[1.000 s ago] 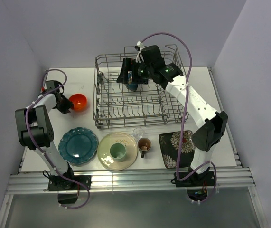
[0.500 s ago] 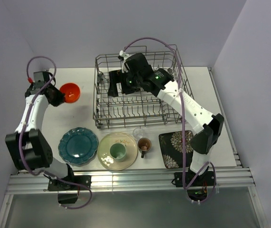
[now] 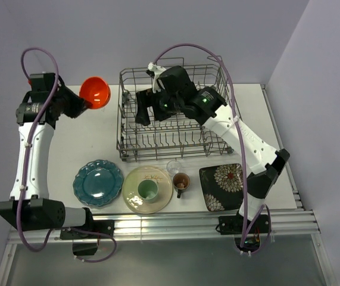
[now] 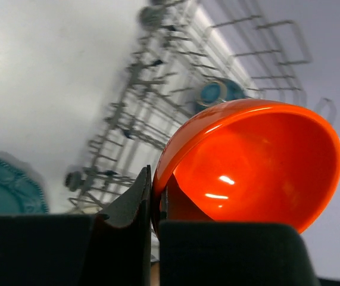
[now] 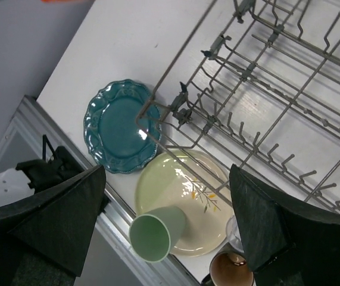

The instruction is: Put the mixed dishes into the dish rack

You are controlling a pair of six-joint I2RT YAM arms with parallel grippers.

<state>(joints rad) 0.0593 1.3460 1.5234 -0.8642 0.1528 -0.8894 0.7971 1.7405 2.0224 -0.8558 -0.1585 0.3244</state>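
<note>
My left gripper (image 3: 84, 102) is shut on the rim of the red-orange bowl (image 3: 96, 92), held in the air just left of the dish rack (image 3: 164, 152). In the left wrist view the fingers (image 4: 155, 199) pinch the bowl (image 4: 259, 161). A dark bluish bowl (image 4: 220, 92) stands in the rack (image 4: 152, 95). My right gripper (image 3: 144, 111) hangs open and empty over the rack's left part, and is also in the right wrist view (image 5: 167, 170). The teal plate (image 3: 98, 183), cream plate (image 3: 133, 194) bearing the green cup (image 3: 148, 189), brown mug (image 3: 180, 182), clear glass (image 3: 173, 167) and black floral plate (image 3: 222, 186) lie in front.
The right wrist view looks down through the rack's tines (image 5: 265, 89) at the teal plate (image 5: 119, 125), cream plate (image 5: 187, 185), cup (image 5: 158, 232), mug (image 5: 232, 269) and glass (image 5: 234, 229). The table's near metal rail runs below the dishes.
My left arm has lifted the red-orange bowl off the table, up and back. My right gripper has moved left over the rack and is still empty.
</note>
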